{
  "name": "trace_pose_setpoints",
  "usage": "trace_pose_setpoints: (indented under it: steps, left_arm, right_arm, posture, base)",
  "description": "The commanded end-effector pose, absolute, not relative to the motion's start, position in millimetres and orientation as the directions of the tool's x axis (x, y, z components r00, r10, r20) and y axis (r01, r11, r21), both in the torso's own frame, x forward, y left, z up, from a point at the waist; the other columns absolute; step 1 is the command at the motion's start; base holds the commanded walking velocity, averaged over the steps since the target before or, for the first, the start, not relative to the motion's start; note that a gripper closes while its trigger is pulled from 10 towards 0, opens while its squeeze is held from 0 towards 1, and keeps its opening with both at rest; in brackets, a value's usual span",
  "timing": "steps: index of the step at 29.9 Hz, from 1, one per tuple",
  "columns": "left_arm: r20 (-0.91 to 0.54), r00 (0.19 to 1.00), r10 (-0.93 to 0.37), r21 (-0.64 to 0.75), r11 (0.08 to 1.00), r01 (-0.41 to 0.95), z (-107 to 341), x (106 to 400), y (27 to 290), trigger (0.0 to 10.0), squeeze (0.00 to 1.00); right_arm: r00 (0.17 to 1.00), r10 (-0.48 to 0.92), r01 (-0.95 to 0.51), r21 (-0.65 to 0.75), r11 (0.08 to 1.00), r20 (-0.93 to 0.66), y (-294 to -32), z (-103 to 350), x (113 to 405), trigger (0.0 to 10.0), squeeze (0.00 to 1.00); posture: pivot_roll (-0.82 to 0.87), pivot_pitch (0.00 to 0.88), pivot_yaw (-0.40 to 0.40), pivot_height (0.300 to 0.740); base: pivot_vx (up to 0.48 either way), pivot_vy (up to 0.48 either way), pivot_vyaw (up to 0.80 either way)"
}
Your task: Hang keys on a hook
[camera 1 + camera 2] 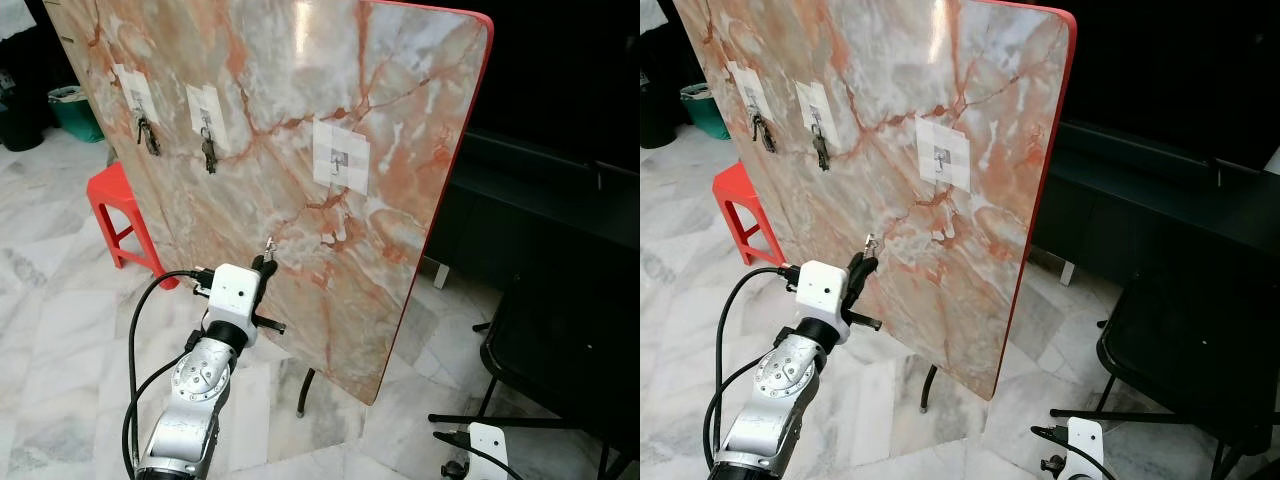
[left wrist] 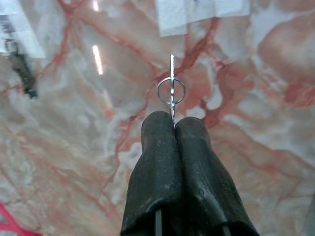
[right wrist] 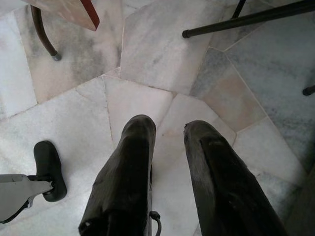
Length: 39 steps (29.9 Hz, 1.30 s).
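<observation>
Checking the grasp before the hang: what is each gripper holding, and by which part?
The left gripper pinches the key by its lower end, ring above the fingertips. The right gripper is open, holding nothing.

Upright marble board [image 1: 280, 150], three hooks, two holding keys

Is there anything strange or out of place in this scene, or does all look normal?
One oddity: the marble tabletop stands tipped on its side against a red stool and serves as a wall for three hooks. Two hold keys; the third hook is bare. The left gripper holds a key below it.
</observation>
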State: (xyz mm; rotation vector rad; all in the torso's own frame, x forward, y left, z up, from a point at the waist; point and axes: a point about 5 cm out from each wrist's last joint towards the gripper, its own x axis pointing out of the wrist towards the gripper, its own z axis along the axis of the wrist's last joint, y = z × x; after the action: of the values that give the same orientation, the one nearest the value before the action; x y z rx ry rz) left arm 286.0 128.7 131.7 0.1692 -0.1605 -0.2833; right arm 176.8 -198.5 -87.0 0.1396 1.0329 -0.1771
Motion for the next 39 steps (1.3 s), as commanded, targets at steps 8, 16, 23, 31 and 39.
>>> trace_pose_setpoints:
  steps: [8,16,23,31,39]
  left_arm:
    - [0.152,0.955,-0.255,0.163,0.959,0.230,138.9,287.9,126.5,10.0,0.00]
    - [0.158,0.954,-0.256,0.162,0.960,0.230,140.8,287.4,130.0,10.0,0.00]
    - [0.146,0.953,-0.264,0.178,0.955,0.237,139.0,287.6,131.9,10.0,0.00]
    - [0.148,0.948,-0.281,0.173,0.951,0.255,139.3,286.6,130.3,10.0,0.00]
    - [0.152,0.931,-0.331,0.163,0.938,0.307,140.0,284.8,122.8,10.0,0.00]
  right_arm:
    - [0.503,-0.084,0.216,0.032,0.976,-0.860,-197.3,-87.1,176.8,10.0,0.00]
    - [0.506,-0.080,0.214,0.035,0.976,-0.859,-197.0,-87.0,177.1,10.0,0.00]
    - [0.504,-0.079,0.209,0.033,0.977,-0.860,-196.9,-87.2,176.8,10.0,0.00]
    - [0.502,-0.080,0.210,0.031,0.977,-0.861,-197.1,-87.5,176.1,10.0,0.00]
    - [0.502,-0.081,0.206,0.029,0.978,-0.861,-197.2,-87.7,175.5,10.0,0.00]
  posture:
    - [0.02,0.000,-0.021,0.740]
    - [0.03,0.000,-0.019,0.740]
    - [0.03,0.000,-0.021,0.740]
    - [0.02,0.000,-0.018,0.740]
    - [0.03,0.000,-0.017,0.740]
  base:
    - [0.000,0.000,0.00]
    - [0.063,0.000,0.00]
    - [0.267,0.000,0.00]
    - [0.306,0.000,0.00]
    - [0.234,0.000,0.00]
